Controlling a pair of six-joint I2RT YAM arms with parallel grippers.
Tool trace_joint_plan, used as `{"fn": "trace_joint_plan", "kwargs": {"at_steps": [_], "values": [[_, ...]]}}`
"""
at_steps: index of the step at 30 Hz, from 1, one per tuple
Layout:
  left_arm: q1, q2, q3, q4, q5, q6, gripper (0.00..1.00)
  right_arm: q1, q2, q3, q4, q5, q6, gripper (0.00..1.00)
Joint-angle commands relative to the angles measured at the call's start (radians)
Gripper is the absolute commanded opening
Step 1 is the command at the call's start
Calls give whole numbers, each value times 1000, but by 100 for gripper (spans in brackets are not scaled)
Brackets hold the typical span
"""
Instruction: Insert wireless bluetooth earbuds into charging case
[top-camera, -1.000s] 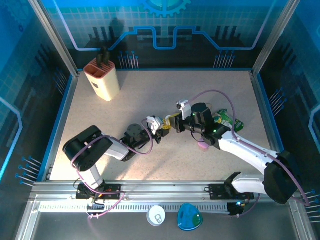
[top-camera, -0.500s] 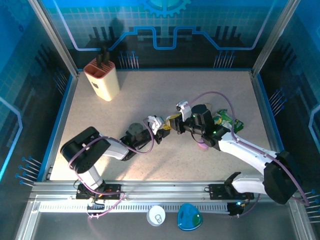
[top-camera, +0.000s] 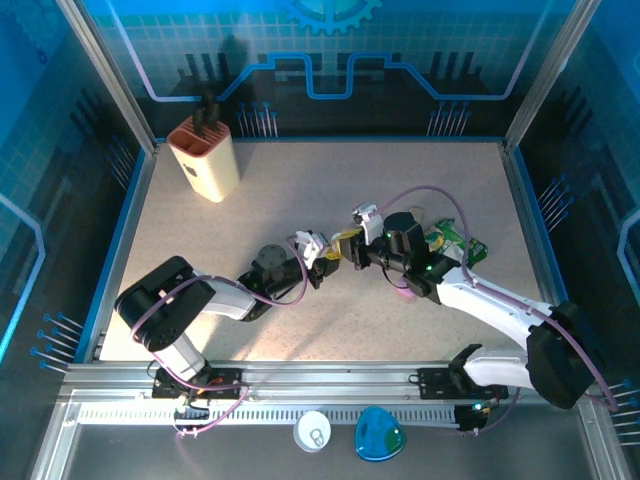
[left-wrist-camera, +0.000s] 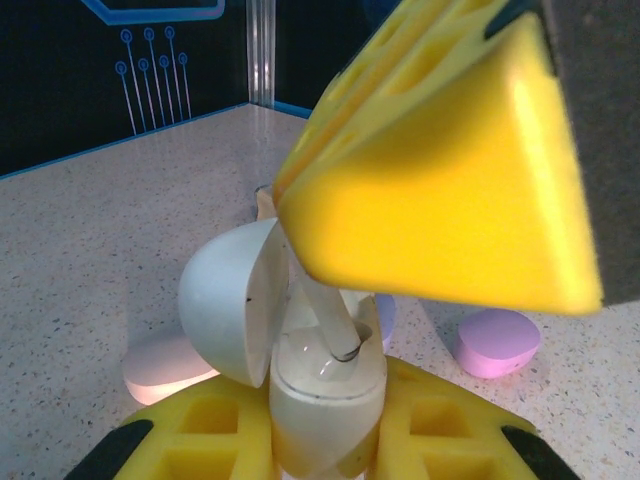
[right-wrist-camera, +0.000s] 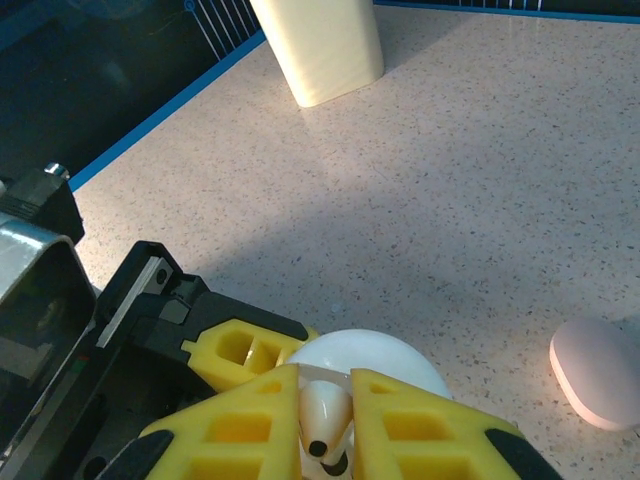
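Far tabletop (top-camera: 400, 190) open — cream holder (top-camera: 205, 160) far-left.

Inspection of the two arms. The left arm (top-camera: 215, 295) and the right arm (top-camera: 490, 300) are each showing white link shells between rounded black joint housings. A lavender cable (top-camera: 430, 187) is arching along the right arm, and a matching one is looping along the left. The left pincer (left-wrist-camera: 325, 430) and the right pincer (right-wrist-camera: 325, 425) are presenting yellow fingers with square recesses and black corner patches. Small green lights (top-camera: 428, 263) are glowing on the right arm. Black brackets (top-camera: 195, 380) are forming the bases.
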Motion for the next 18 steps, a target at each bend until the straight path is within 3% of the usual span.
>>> {"fn": "trace_joint_plan", "kwargs": {"at_steps": [1, 18], "values": [[-1, -43, 42, 80, -17, -19, 12, 2, -10, -36, -44, 48, -28, 18], [0, -32, 65, 68, -31, -41, 12, 33, 20, -44, -32, -22, -73, 19]]}}
